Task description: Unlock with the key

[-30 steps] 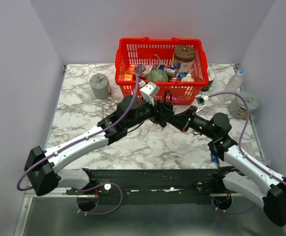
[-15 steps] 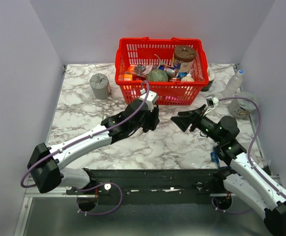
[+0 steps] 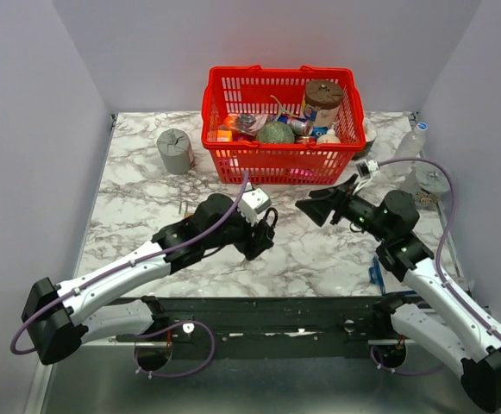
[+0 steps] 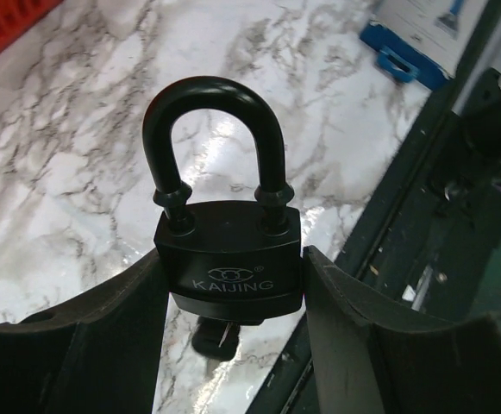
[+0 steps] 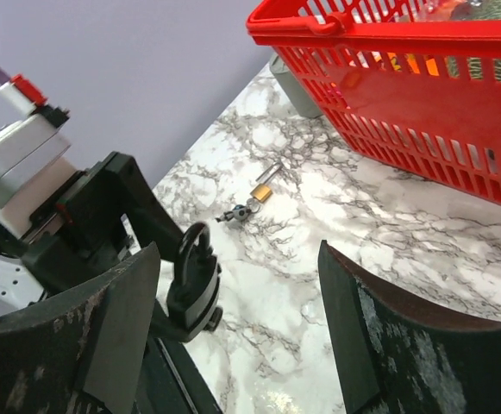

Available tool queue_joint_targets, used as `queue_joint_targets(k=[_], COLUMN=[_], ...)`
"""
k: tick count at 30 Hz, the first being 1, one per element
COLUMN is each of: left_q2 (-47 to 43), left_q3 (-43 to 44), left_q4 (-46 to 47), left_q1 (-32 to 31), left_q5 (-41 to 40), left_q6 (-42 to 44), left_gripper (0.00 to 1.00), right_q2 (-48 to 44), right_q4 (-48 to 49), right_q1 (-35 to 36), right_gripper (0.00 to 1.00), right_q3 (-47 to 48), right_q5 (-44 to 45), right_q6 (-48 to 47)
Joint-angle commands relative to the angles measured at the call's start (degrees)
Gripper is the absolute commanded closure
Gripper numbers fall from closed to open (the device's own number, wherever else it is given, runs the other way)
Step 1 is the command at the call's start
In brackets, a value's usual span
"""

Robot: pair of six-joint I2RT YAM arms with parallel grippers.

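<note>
Left gripper [image 3: 263, 235] is clamped on the flat sides of the black padlock [image 4: 228, 259], shackle upright and clear of the fingers, held over the marble table [image 3: 147, 181]; off to its left, lying on the marble apart from both grippers, I can see a tiny bunch just beside a small brass padlock [image 5: 263, 191], so nobody has hold of it; the key's dark head pokes out beneath the black body, its blade in the slot; further right, the right gripper [image 3: 308, 209] faces the lock with its jaws spread wide and nothing between them; to my eye the job now is getting a key turned in that lock, and doing it well means pinching it by the dark head only, keeping the blade lined up with the slot, and twisting without levering sideways, with the left holding the body rigid and the shackle free to spring.
</note>
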Motion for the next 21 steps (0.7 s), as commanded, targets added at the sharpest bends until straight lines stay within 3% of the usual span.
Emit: queue_joint_targets(k=[1,9,18,21], left_q2=[-4.4,-3.0,-3.8,-4.0], left_q3=[-0.6,0.6,0.3,0.3], left_q4=[6.0,3.9,4.6,4.5], left_q1=[0.1,0.6,0.6,0.6], left_q5=[7.5,4.2,5.2,4.7], left_q6=[3.3,4.0,3.9,3.9], left_gripper=[1.00,1.00,1.00,1.00], right_q2=[3.3,8.3,10.6,11.2], right_q4=[1.0,1.7,-2.0,-5.6], right_q1=[1.5,10.7,13.6,13.6], right_gripper=[0.18,0.18,0.18,0.19], right_q3=[1.7,4.8,5.6,6.0], right_q5=[-4.7,-2.0,3.5,10.7], right_q6=[0.6,-1.0,-3.5,-2.0])
